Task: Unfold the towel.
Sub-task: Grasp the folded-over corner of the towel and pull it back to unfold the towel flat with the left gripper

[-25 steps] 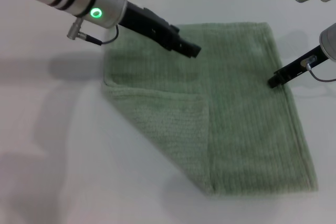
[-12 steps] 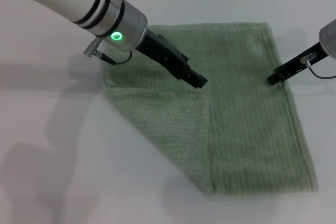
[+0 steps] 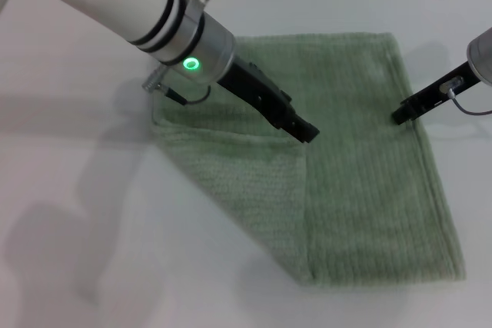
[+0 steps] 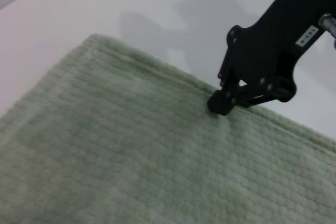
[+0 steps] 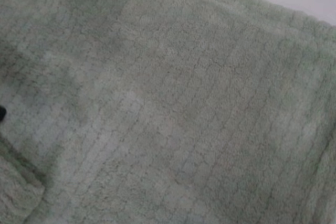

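There is one towel (image 3: 346, 167), a single pale green cloth lying on one white table (image 3: 77, 213). One corner flap of it is folded over, on the near left. Two grippers are counted: the left gripper (image 3: 307, 132), over the middle of the cloth, and the right gripper (image 3: 401, 117), at the cloth's right edge.
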